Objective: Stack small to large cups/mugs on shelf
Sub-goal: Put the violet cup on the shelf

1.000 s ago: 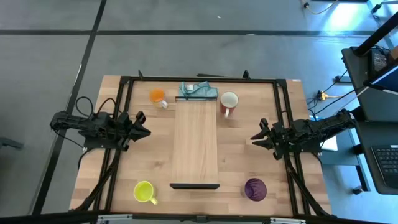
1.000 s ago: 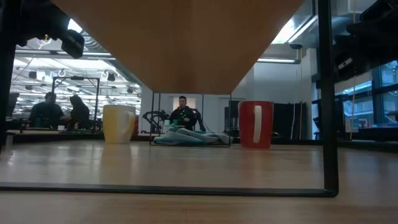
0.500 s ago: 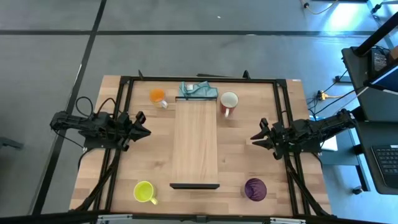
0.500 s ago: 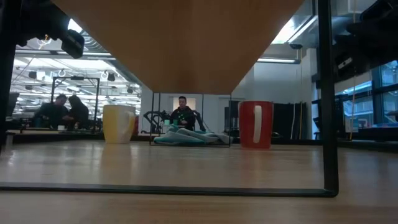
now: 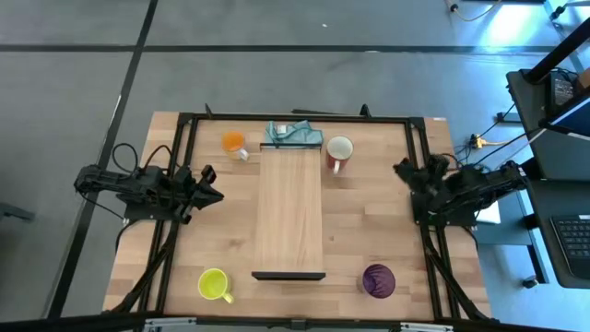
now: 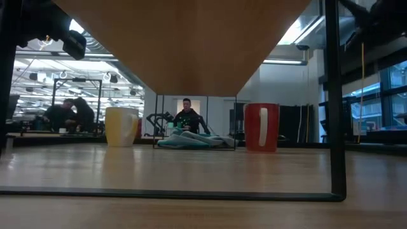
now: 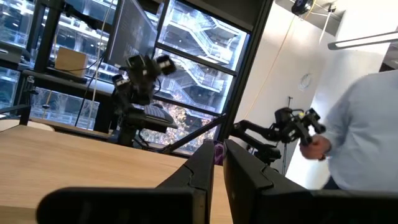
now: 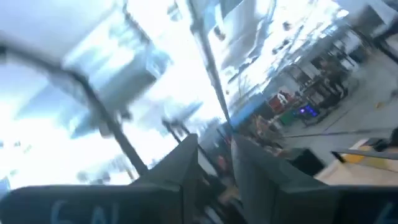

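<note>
1. High view: the shelf (image 5: 289, 210) lies lengthwise down the middle of the table (image 5: 369, 231), its dark strip at the near end. The orange mug (image 5: 233, 142) stands beside the far left corner of the shelf, and the red mug (image 5: 339, 150) stands just beside the far right corner. A teal object (image 5: 293, 134) lies at the shelf's far end. The yellow-green mug (image 5: 214, 284) sits near the table's front edge, left of the shelf; the purple tumbler (image 5: 376, 279) sits near the front edge on the right. All four vessels rest on the tabletop, none on the shelf. The left gripper (image 5: 213, 195) hangs over the table's left side, well apart from every mug. The right gripper (image 5: 404, 170) is at the right edge, pointing left and somewhat up, clear of the red mug.

2. Low view: the underside of the shelf (image 6: 184, 44) fills the upper middle. Beyond it stand a pale yellowish mug (image 6: 121, 126) on the left and the red mug (image 6: 261, 127) on the right, with the teal object (image 6: 191, 139) between them. People sit in the room behind.

3. Left wrist view: the left gripper's fingers (image 7: 205, 177) stand close, with a narrow gap and nothing between them. A person in a pale sleeve (image 7: 367, 134) is off to one side.

4. Right wrist view: the right gripper's fingers (image 8: 245, 168) stand slightly apart and empty; the rest is blurred.
</note>
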Tool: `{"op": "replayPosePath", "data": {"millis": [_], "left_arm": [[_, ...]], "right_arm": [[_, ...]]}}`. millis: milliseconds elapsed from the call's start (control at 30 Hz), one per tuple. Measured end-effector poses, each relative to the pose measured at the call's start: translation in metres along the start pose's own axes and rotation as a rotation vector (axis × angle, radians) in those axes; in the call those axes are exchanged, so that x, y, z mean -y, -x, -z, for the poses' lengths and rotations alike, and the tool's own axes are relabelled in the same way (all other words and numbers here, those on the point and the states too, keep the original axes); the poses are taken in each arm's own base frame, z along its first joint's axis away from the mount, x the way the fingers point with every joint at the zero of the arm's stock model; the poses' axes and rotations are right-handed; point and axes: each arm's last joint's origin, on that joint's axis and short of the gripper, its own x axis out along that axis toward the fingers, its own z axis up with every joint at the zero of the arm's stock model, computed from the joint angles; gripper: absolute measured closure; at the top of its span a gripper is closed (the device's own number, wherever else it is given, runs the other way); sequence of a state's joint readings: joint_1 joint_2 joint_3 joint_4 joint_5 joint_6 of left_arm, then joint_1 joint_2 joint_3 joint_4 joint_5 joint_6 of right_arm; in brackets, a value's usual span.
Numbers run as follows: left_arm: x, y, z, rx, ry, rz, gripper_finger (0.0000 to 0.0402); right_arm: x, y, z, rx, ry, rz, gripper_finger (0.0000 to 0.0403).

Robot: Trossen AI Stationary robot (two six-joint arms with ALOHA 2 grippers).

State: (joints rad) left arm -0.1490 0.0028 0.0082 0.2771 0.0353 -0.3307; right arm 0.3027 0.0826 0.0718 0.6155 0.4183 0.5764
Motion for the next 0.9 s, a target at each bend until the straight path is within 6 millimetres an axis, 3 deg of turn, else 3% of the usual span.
{"op": "replayPosePath", "data": {"millis": [133,233,433,600,767,900], "left_arm": [[0.000,0.000,0.000,0.000,0.000,0.000,0.0372],[0.000,0.000,0.000,0.000,0.000,0.000,0.0372],[0.000,0.000,0.000,0.000,0.000,0.000,0.0372],[0.000,0.000,0.000,0.000,0.000,0.000,0.0372],[0.000,0.000,0.000,0.000,0.000,0.000,0.0372],[0.000,0.000,0.000,0.000,0.000,0.000,0.0372]], "right_arm": [[-0.034,-0.017,-0.027,-0.049,0.114,-0.195,0.0302],[-0.067,-0.046,-0.047,-0.135,0.244,-0.230,0.0302],[-0.102,-0.126,-0.043,-0.523,0.514,0.218,0.0302],[-0.121,-0.167,-0.038,-0.804,0.610,0.393,0.0302],[-0.145,-0.189,-0.045,-1.014,0.463,0.366,0.0302],[-0.159,-0.187,-0.056,-1.207,0.248,0.370,0.0302]]}}
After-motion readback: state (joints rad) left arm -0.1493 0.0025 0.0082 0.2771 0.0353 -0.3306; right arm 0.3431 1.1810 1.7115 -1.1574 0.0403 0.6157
